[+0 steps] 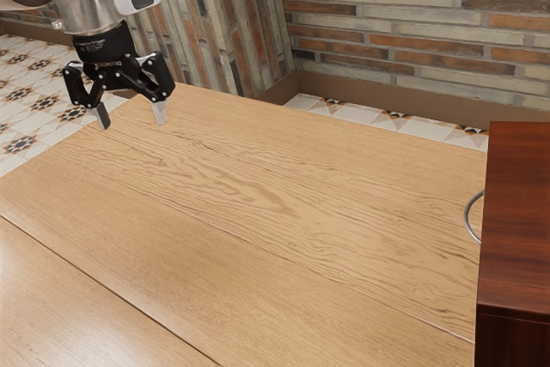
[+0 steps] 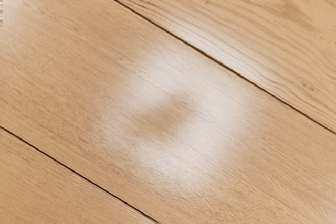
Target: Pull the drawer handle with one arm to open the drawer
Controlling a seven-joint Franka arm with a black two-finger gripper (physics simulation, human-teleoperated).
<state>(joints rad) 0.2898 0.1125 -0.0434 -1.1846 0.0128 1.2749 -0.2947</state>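
Note:
A dark reddish-brown cabinet (image 1: 516, 238) stands on the table at the exterior view's right edge. A thin curved metal drawer handle (image 1: 471, 215) sticks out from the side of it that faces the arm. My gripper (image 1: 131, 114) hangs at the exterior view's upper left, above the table's far corner, a long way from the handle. Its two fingers (image 1: 160, 112) stand apart, open, with nothing between them. In the wrist view, bare wooden boards (image 2: 168, 114) lie under my hand, with a pale glare patch.
The wooden table (image 1: 258, 212) stretches wide between my gripper and the cabinet. Brick walls (image 1: 412, 23) rise behind it, and a patterned tile floor (image 1: 34, 83) lies beyond the table's far edge.

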